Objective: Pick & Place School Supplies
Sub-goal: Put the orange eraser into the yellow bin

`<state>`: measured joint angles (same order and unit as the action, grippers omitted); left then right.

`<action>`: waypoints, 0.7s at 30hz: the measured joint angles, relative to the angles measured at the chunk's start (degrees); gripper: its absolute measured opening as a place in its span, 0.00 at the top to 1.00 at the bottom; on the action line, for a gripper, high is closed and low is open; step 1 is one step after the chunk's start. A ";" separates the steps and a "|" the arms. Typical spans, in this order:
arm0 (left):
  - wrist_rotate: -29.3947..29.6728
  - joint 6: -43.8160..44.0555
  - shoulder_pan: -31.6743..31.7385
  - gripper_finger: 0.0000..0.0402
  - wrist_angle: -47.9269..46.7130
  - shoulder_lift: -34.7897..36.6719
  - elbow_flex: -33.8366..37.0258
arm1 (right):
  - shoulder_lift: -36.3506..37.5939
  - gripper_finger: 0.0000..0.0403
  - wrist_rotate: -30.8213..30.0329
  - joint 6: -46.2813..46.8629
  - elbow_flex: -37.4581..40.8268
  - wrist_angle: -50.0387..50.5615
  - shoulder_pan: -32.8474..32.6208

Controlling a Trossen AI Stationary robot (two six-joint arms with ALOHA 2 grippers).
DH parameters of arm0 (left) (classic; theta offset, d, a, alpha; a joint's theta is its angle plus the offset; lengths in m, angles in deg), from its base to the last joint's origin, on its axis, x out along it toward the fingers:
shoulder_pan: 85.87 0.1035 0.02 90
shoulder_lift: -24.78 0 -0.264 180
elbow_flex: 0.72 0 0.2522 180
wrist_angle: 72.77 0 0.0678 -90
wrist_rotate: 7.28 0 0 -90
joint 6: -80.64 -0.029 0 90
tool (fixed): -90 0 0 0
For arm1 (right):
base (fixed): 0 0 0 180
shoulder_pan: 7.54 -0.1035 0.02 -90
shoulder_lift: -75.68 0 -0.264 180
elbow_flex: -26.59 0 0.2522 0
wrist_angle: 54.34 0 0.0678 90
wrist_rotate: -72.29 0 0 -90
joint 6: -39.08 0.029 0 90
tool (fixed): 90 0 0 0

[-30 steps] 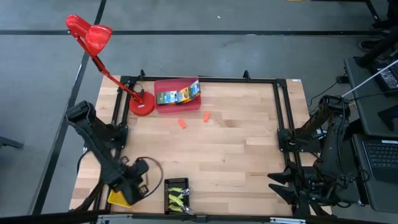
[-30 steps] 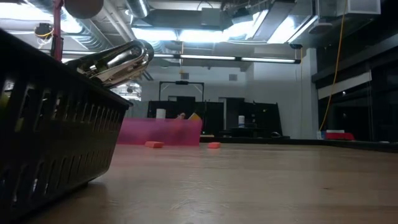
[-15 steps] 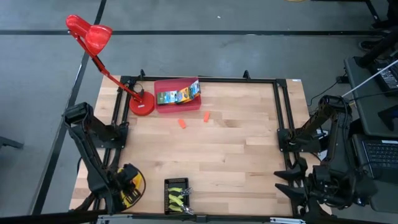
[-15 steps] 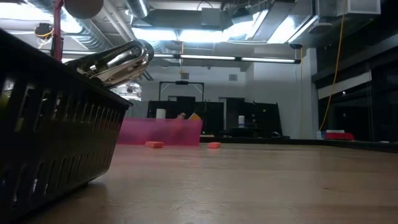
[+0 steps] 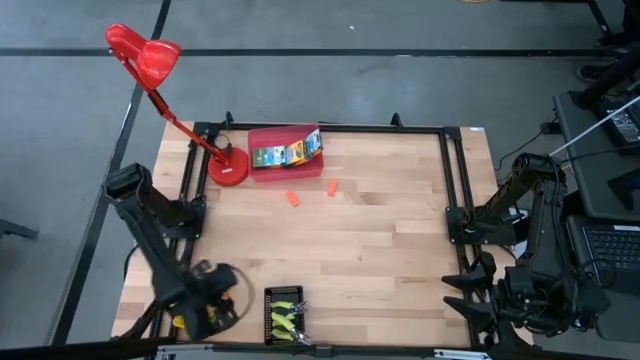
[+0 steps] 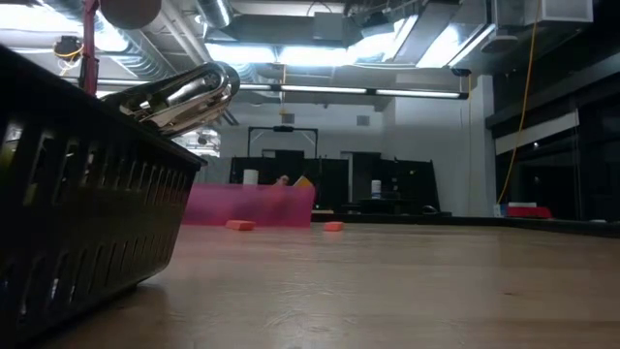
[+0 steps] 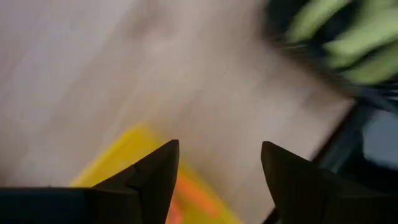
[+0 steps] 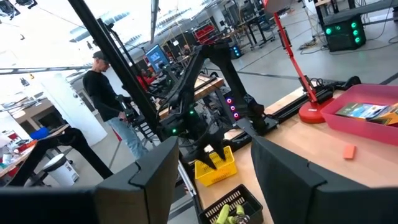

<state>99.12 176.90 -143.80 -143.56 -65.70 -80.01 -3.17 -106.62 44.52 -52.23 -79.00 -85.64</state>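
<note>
Setting was a robotics lab or workshop hall. Exposed ducts [image 6: 174, 48] and strip lights [image 6: 320, 90] ran across an open ceiling. The wooden table [image 5: 380, 250] stood on a grey concrete floor [image 5: 400, 80] inside a black metal frame [image 5: 452, 170]. Beyond it stood more benches [image 8: 205, 81] with monitors [image 8: 154, 55], a green-lit equipment rack [image 8: 339, 28], and a standing person [image 8: 109, 99]. A laptop [image 5: 615, 255] sat beside the rig.

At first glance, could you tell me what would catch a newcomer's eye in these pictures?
The red desk lamp rises over the table's far left corner, beside the red tray holding printed boxes. Two orange pieces lie loose on the wood before it. At the near left, the left gripper hangs open over the yellow tray.
</note>
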 joint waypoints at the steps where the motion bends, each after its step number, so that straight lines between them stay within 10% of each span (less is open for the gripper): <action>1: -0.48 -6.15 2.19 0.45 2.27 0.00 -0.25 | 0.00 0.49 0.01 -0.13 0.00 0.03 0.00; 9: -1.92 -42.09 29.07 0.49 17.59 0.00 -0.43 | 0.00 0.49 1.12 -0.71 0.00 0.04 0.00; 21: -16.42 -69.89 69.09 0.50 27.60 -0.04 -5.47 | 0.00 0.49 1.92 3.08 0.00 0.02 0.01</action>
<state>82.70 107.00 -74.71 -115.96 -65.74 -85.48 -3.17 -104.69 47.60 -52.23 -78.97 -85.63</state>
